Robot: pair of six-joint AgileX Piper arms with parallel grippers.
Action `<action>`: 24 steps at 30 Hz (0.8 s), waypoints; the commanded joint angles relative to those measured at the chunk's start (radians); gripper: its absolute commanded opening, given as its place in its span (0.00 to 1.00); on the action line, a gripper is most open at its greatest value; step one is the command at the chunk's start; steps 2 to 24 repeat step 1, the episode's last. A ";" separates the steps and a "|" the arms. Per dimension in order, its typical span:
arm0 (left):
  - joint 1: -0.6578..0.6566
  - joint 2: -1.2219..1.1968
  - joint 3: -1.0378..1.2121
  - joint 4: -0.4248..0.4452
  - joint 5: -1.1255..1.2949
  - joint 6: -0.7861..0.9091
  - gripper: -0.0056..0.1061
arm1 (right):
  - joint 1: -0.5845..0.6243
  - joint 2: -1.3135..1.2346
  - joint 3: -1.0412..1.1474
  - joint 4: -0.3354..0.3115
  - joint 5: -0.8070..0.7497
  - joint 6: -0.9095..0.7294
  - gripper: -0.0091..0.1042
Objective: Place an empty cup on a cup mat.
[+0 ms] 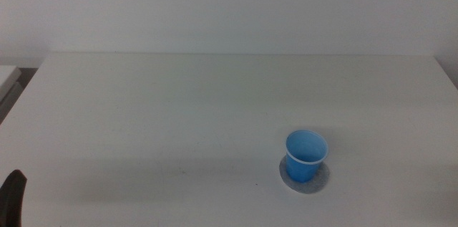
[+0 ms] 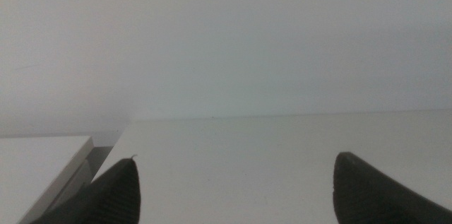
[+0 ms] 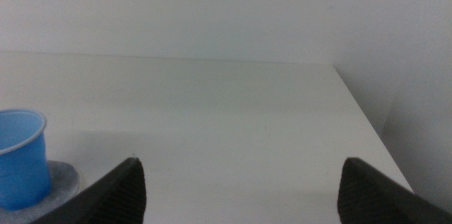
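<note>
The blue cup stands upright on the grey cup mat at the front right of the white table. The cup is empty inside. In the right wrist view the cup and the mat show beside the right gripper, whose jaws stand wide apart and empty, clear of the cup. The right arm is out of the middle view. The left gripper is open and empty, with only a dark jaw tip showing at the bottom left edge of the middle view.
A white wall runs behind the table. A second white surface stands beside the table's left edge, also in the left wrist view. The table's right edge shows in the right wrist view.
</note>
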 commanded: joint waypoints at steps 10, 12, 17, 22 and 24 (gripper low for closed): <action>0.001 -0.005 0.000 -0.002 -0.012 -0.008 0.89 | 0.001 -0.005 0.003 -0.006 -0.007 -0.004 0.90; 0.001 -0.005 0.000 -0.002 -0.012 -0.008 0.89 | 0.001 -0.005 0.003 -0.006 -0.007 -0.004 0.90; 0.001 -0.005 0.000 -0.002 -0.012 -0.008 0.89 | 0.001 -0.005 0.003 -0.006 -0.007 -0.004 0.90; 0.001 -0.005 0.000 -0.002 -0.012 -0.008 0.89 | 0.001 -0.005 0.003 -0.006 -0.007 -0.004 0.90; 0.001 -0.005 0.000 -0.002 -0.012 -0.008 0.89 | 0.001 -0.005 0.003 -0.006 -0.007 -0.004 0.90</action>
